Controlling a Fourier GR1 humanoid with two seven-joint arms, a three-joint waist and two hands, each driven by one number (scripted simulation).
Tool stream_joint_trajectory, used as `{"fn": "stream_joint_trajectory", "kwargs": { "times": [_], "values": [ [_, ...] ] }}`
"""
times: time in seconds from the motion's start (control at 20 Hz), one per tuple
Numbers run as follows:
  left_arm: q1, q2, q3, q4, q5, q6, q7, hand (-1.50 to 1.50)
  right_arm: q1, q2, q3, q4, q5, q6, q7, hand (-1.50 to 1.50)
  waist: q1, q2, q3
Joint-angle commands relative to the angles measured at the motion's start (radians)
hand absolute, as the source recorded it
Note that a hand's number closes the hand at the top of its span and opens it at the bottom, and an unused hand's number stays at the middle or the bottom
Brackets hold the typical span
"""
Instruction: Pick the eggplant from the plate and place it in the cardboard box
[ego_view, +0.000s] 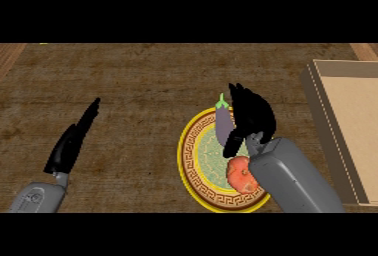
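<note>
On the brown counter (133, 90), your right hand (251, 117) hangs with fingers relaxed, holding nothing, the eggplant (224, 122) just left of it on the plate (190, 170). Close carelessly and you may roll it away or nudge the tomato (241, 174) beneath your wrist; the box (347, 125) waits to the right. The left hand (70, 145) rests open, well away.

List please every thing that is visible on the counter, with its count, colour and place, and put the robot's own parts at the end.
eggplant: one, purple with a green stem, on the plate's upper part, right beside the right hand's fingers
tomato: one, red, on the plate's lower right part
plate: one, yellow rim with a brown patterned band, centre right of the counter
cardboard box: one, tan, open, at the right edge
counter: one, brown
left hand: one, black, fingers straight, resting at the left
right hand: one, black, over the plate beside the eggplant
</note>
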Motion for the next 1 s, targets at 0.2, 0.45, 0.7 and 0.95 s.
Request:
{"fn": "stream_joint_trajectory", "kwargs": {
  "times": [0.2, 0.45, 0.7, 0.95],
  "values": [
    [0.028, -0.02, 0.05, -0.025, -0.037, -0.044, -0.022, 0.0, 0.008, 0.103, -0.049, 0.158, 0.081, -0.045, -0.102, -1.5, 0.003, 0.0, 0.0],
    [-0.013, -0.075, 0.077, 0.079, -0.089, -0.031, -0.075, 0.0, 0.083, 0.064, -0.089, -0.002, 0.079, 0.075, -0.084, -1.5, -0.005, -0.001, 0.0],
    [0.012, -0.09, 0.111, 0.034, -0.097, -0.064, -0.043, 0.0, 0.072, 0.149, -0.089, 0.126, 0.167, -0.01, -0.145, -1.5, -0.001, 0.0, 0.0],
    [0.037, -0.093, 0.111, -0.036, -0.11, -0.085, -0.015, 0.0, 0.021, 0.144, -0.159, 0.29, 0.152, -0.042, -0.25, 1.5, 0.003, 0.0, 0.0]
  ]
}}
